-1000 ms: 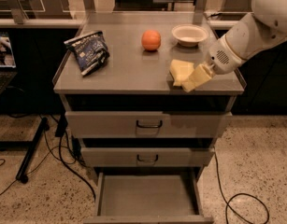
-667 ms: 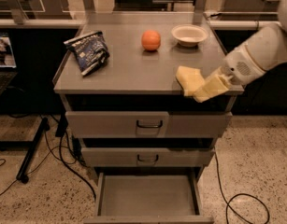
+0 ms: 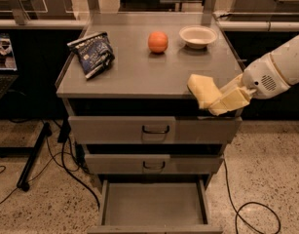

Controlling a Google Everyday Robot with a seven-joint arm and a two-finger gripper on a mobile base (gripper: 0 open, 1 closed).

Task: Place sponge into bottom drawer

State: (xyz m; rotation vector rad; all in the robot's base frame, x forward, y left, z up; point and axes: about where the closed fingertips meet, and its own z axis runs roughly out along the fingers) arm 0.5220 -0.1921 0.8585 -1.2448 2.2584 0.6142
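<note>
The pale yellow sponge [image 3: 202, 89] is held in my gripper [image 3: 218, 100] at the front right edge of the grey cabinet top [image 3: 139, 72], over the lip. The gripper's pale fingers [image 3: 232, 99] are shut on the sponge's right end. My white arm [image 3: 278, 72] reaches in from the right. The bottom drawer [image 3: 154, 206] is pulled open below, its flat grey floor bare. The sponge hangs well above it and to its right.
An orange ball [image 3: 158, 42], a white bowl [image 3: 198, 36] and a dark snack bag [image 3: 92, 52] lie on the cabinet top. The two upper drawers [image 3: 154, 129] with black handles are shut. Cables [image 3: 246, 208] lie on the speckled floor on both sides.
The gripper has carried the sponge forward, from over the cabinet top to its front right edge. The arm has come forward on the right.
</note>
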